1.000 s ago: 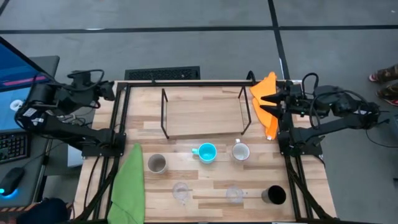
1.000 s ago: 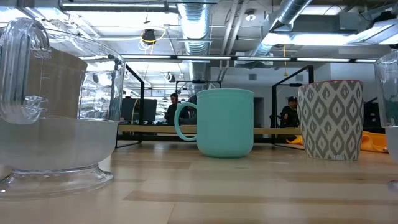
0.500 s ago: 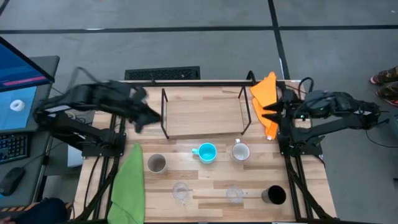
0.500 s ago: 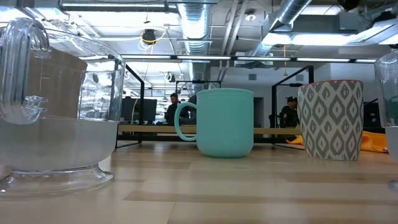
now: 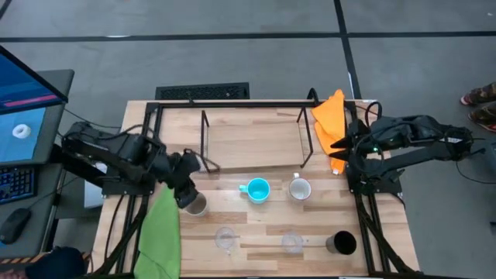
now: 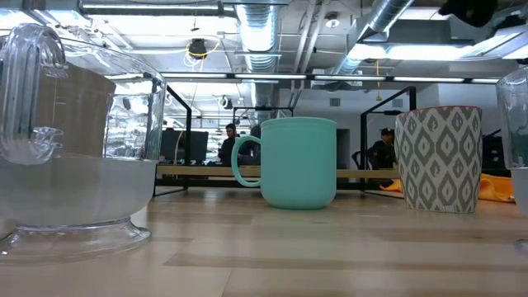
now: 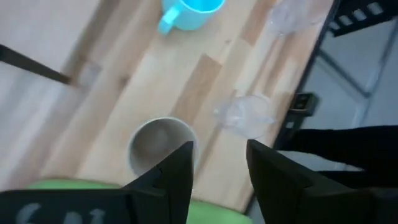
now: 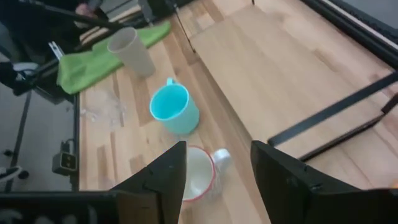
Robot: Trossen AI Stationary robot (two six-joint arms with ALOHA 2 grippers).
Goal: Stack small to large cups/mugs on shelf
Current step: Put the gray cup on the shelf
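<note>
Above grey-beige cup [image 5: 195, 204] at counter's left: left gripper [image 5: 186, 191], fingers [image 7: 177, 171] spread, lined up for pickup. Right gripper [image 5: 339, 143] beside orange cloth [image 5: 328, 124], fingers parted, waiting.

The left claw [image 5: 186, 194] partly hides the grey-beige cup [image 5: 198, 205].

Left gripper [image 5: 188, 194] and right gripper [image 5: 338, 142] parted

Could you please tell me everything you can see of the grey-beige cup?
The grey-beige cup is a plain, handleless, slightly tapered vessel, matte, upright and empty, standing on the tabletop beside the green cloth, left of the blue mug. The left gripper hangs open above its rim, not touching it.
</note>
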